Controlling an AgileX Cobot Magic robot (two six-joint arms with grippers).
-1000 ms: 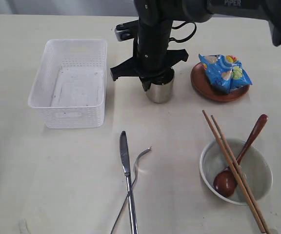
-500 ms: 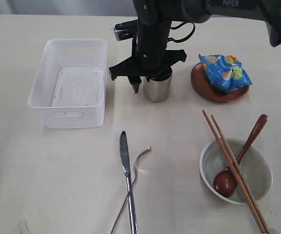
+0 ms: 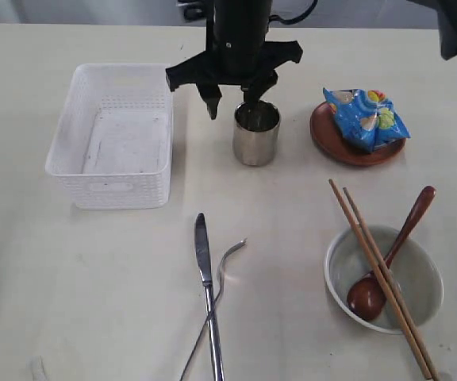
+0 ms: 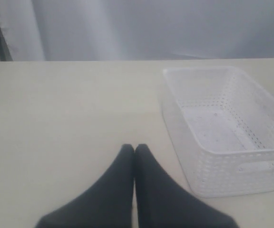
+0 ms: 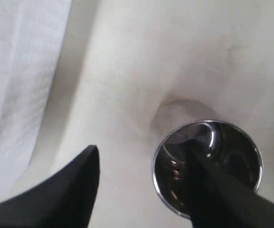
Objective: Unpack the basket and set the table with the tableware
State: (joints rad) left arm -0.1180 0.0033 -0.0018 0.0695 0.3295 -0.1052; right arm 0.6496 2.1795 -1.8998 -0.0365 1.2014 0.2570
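The white basket [image 3: 113, 135] [image 4: 222, 128] stands empty on the table [image 3: 94, 278]. Beside it, on the table, is the steel cup [image 3: 256, 135] [image 5: 207, 166], upright. My right gripper [image 3: 230, 105] [image 5: 143, 147] hangs open just above it, one finger over the cup's mouth, the other beside the cup, holding nothing. A knife [image 3: 205, 270] and a fork [image 3: 222, 278] lie crossed near the front. The whitish bowl [image 3: 336, 254] holds a wooden spoon [image 3: 403, 238], with chopsticks [image 3: 363, 230] across it. My left gripper [image 4: 134, 148] is shut and empty, short of the basket.
A blue snack packet [image 3: 367, 117] lies on the brown plate [image 3: 347, 152] to the right of the cup. The right arm's dark body reaches in from the far edge above the cup.
My right gripper has opened, let go of the cup and risen off it. The cup stays standing on the table.
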